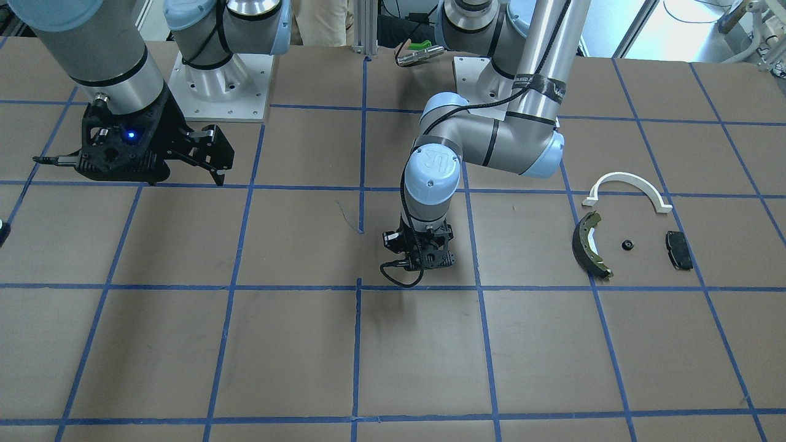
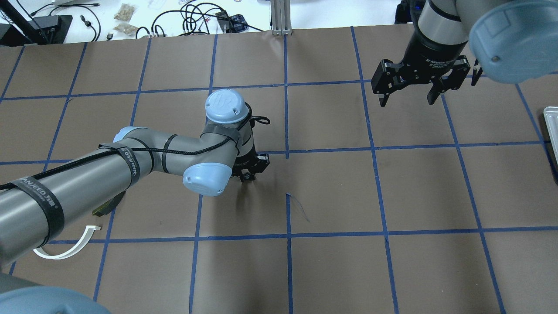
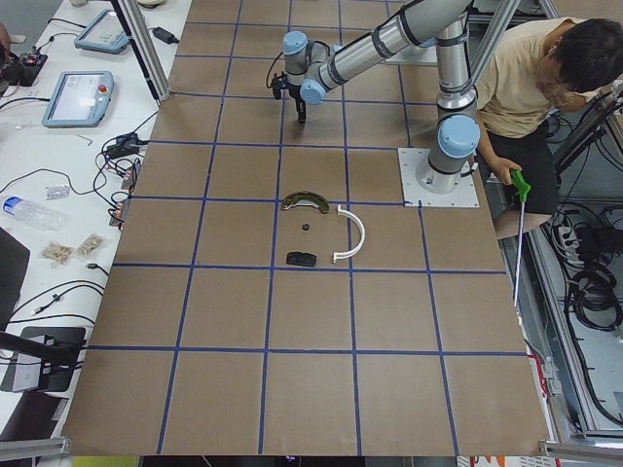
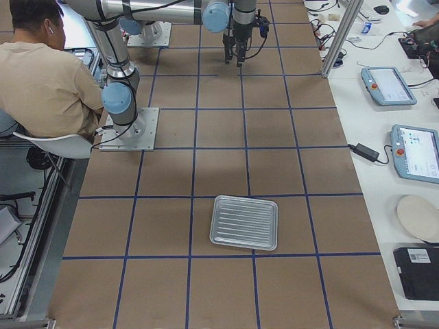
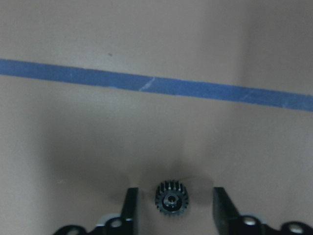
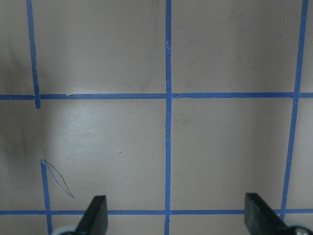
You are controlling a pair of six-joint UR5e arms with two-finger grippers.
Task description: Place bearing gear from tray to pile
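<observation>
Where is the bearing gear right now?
In the left wrist view, the bearing gear lies on the table between the open jaws of the left gripper, touching neither, well below a blue tape line.

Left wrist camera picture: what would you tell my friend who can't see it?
A small black gear with teeth lies on the brown table between the two open fingers of the left gripper, touching neither. A blue tape line crosses the table higher up in the picture.
</observation>
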